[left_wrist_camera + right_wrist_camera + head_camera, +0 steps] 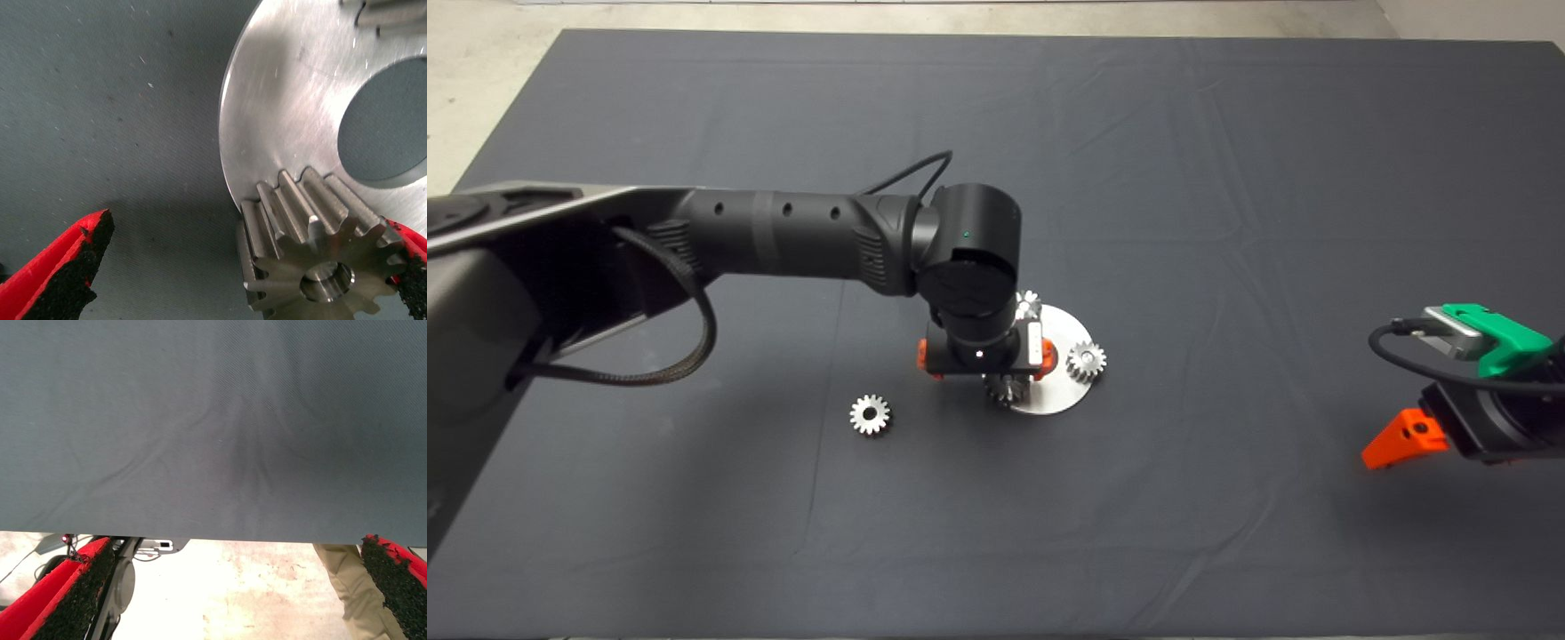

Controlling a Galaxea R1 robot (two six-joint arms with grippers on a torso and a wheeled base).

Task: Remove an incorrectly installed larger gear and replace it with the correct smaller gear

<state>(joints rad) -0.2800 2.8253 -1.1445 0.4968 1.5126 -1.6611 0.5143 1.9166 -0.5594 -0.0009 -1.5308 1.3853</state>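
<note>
Larger gear (313,263), thick grey steel spur gear with a dark centre hole: sits at the near edge of the round brushed-metal plate (287,113), overhanging its rim.

Handling, my judgement: solid steel, so heavy for its size, rigid and not fragile. The tooth flanks are polished and likely slippery, so I would pinch across opposite tooth tips, square to the bore.

Left gripper (250,230) is over it with jaws released wide. One black pad (410,267) is close against the teeth, contact unclear. The other is well apart over the dark mat (100,100) of the worktop.

Smaller gear (870,414), whitish-silver and flat: on the mat left of the plate, apart.

Hidden:
- The arm covers the left part of the plate from above.
- I cannot make out what the gear sits on.
- Two other gears are partly cut off.

Right gripper (237,543) is parked at the right, jaws apart and empty.
</note>
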